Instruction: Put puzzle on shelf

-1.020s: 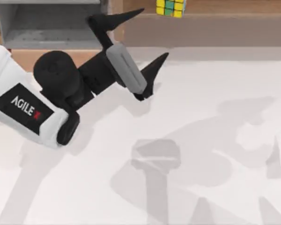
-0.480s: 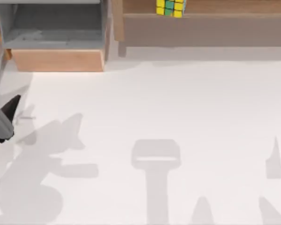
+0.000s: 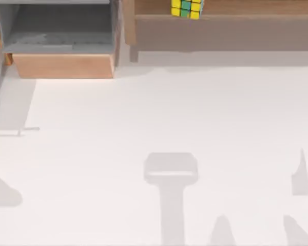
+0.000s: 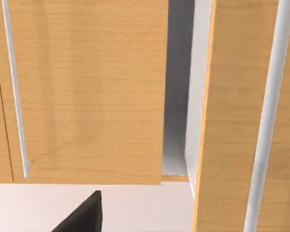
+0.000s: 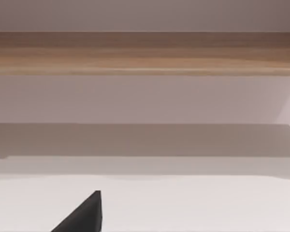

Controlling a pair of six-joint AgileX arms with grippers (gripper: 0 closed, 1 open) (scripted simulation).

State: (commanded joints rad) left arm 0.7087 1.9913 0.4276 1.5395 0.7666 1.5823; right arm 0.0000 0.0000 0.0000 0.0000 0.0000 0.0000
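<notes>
The puzzle (image 3: 187,7), a small cube of yellow, green and blue squares, rests on the shelf (image 3: 246,31) at the back of the table, near the shelf's left end and partly cut by the picture's edge. Nothing touches it. A dark tip of my left gripper (image 4: 82,215) shows in the left wrist view, in front of light wooden panels. A matching dark tip of my right gripper (image 5: 82,215) shows in the right wrist view, well short of the shelf's long wooden board (image 5: 145,50).
A grey-lined box with a wooden front (image 3: 61,65) stands at the back left, beside the shelf's wooden side post (image 3: 128,23). The white tabletop (image 3: 154,128) carries only the arms' shadows.
My left arm, which stood open just below the shelf, has swung away to the left and out of the top view. The puzzle has stayed in place on the shelf.
</notes>
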